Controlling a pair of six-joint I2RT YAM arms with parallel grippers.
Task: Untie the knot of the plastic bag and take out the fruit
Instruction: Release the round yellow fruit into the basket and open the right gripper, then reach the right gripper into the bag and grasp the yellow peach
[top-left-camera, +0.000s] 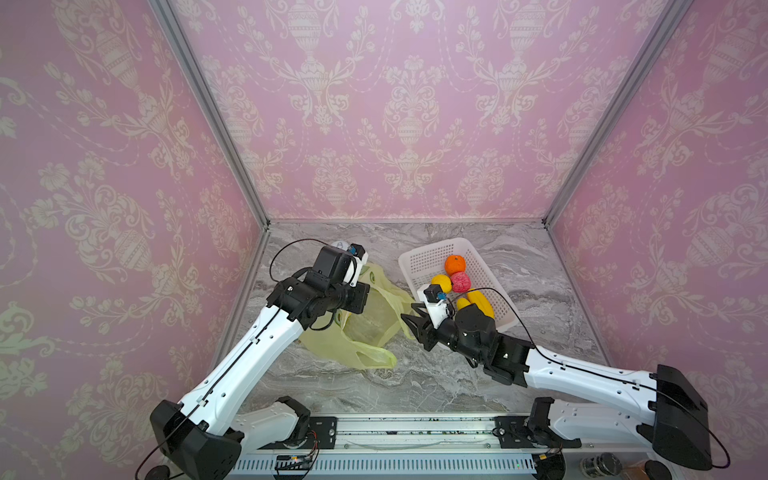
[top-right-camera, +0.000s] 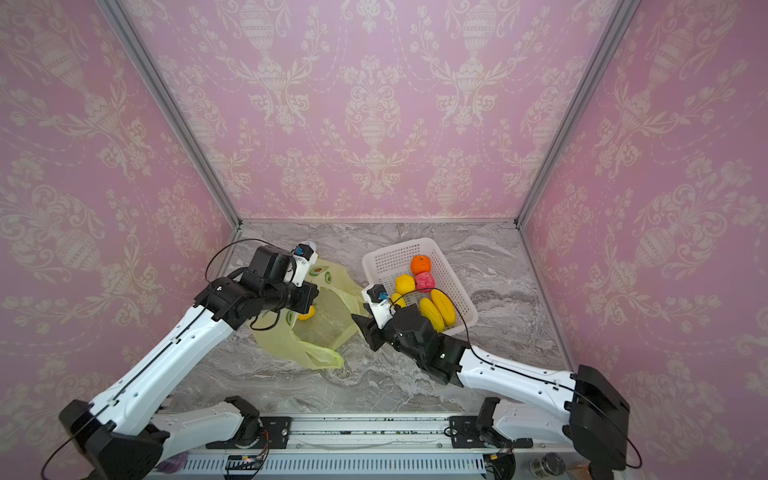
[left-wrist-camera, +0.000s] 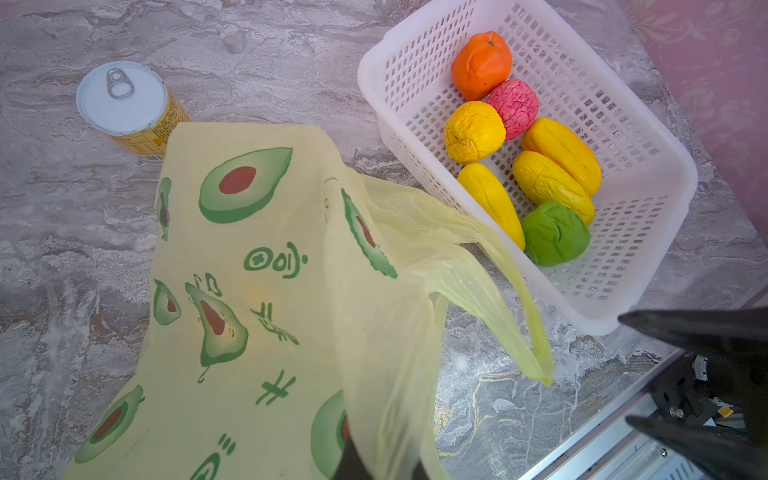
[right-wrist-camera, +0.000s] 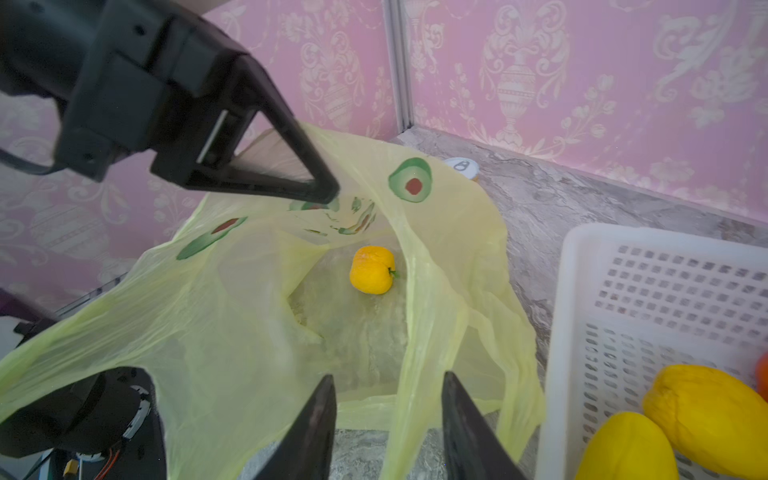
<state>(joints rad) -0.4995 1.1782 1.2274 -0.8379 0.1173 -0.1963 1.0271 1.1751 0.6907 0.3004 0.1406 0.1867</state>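
Our left fingers (right-wrist-camera: 320, 187) are pinched tight on the upper rim of the plastic bag (top-left-camera: 365, 328). They hold its mouth gaping above the desk (top-left-camera: 415, 386), at about 8 o'clock from the white basket (top-left-camera: 424, 262) in both top views. One round yellow-orange fruit (right-wrist-camera: 372, 270) lies inside the bag, and seven fruits (left-wrist-camera: 552, 187) sit in the basket. Our right fingers (right-wrist-camera: 320, 424) stand apart and empty at the bag's 3 o'clock edge.
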